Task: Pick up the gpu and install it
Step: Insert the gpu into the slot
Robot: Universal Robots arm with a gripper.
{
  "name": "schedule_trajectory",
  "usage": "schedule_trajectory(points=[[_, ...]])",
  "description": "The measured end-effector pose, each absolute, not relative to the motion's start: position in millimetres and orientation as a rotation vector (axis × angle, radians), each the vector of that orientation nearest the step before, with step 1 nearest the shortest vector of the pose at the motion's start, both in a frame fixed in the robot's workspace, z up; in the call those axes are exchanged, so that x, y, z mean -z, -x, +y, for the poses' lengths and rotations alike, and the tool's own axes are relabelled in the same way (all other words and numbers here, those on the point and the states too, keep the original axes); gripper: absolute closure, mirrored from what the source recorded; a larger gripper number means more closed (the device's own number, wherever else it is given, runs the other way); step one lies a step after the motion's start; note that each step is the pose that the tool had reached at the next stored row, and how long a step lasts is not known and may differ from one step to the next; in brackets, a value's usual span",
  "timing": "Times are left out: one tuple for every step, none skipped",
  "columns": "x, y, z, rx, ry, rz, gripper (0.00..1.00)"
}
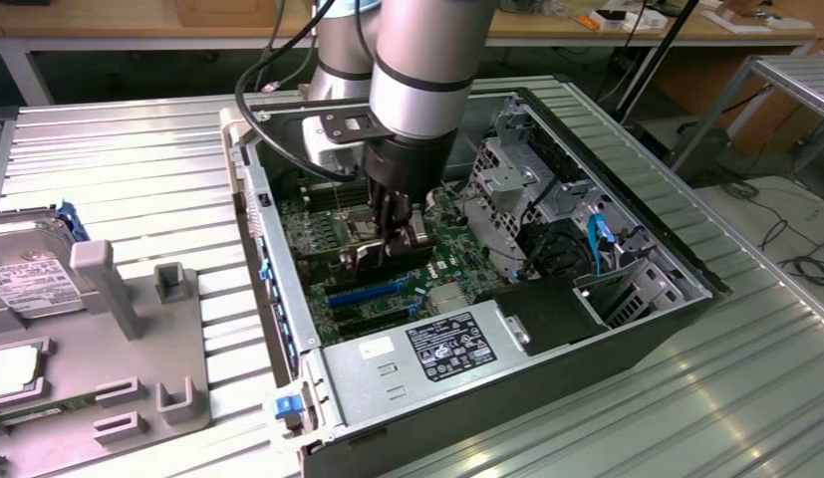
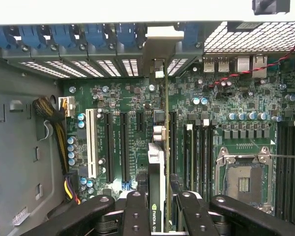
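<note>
The gripper is down inside the open computer case, clamped on the gpu, which stands on edge over the motherboard. In the wrist view the card's metal bracket sits against the rear slot openings. A hard drive lies on the gray tray at 9 o'clock from the case, well apart

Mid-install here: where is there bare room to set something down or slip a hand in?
Bare ribbed table on the exterior view's right of the computer case, and behind the grey fixture. Crowded: the motherboard around the pincer holding the gpu.
</note>
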State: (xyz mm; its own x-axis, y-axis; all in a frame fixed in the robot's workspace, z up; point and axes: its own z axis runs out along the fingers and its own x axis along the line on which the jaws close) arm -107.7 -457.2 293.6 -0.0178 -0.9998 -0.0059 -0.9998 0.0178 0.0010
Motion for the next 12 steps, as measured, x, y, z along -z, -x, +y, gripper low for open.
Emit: schedule_trajectory(points=[[-293.6,107.9,-457.2,-0.008,2.199,2.239,0.73],[-293.7,108.1,-457.2,-0.008,2.199,2.238,0.73],[-293.6,108.2,-457.2,-0.008,2.199,2.239,0.73],[-293.6,108.3,-457.2,-0.008,2.199,2.239,0.73],[-293.6,108.3,-457.2,-0.008,2.199,2.239,0.73],[-293.6,108.3,-457.2,-0.008,2.199,2.239,0.73],[-293.5,108.3,-457.2,-0.008,2.199,2.239,0.73],[-293.5,108.4,-457.2,-0.009,2.200,2.239,0.73],[-293.5,108.3,-457.2,-0.014,2.202,2.241,0.73],[-293.5,108.3,-457.2,-0.021,2.204,2.245,0.73],[-293.5,108.1,-457.2,-0.034,2.209,2.252,0.73],[-293.5,108.1,-457.2,-0.038,2.210,2.254,0.73]])
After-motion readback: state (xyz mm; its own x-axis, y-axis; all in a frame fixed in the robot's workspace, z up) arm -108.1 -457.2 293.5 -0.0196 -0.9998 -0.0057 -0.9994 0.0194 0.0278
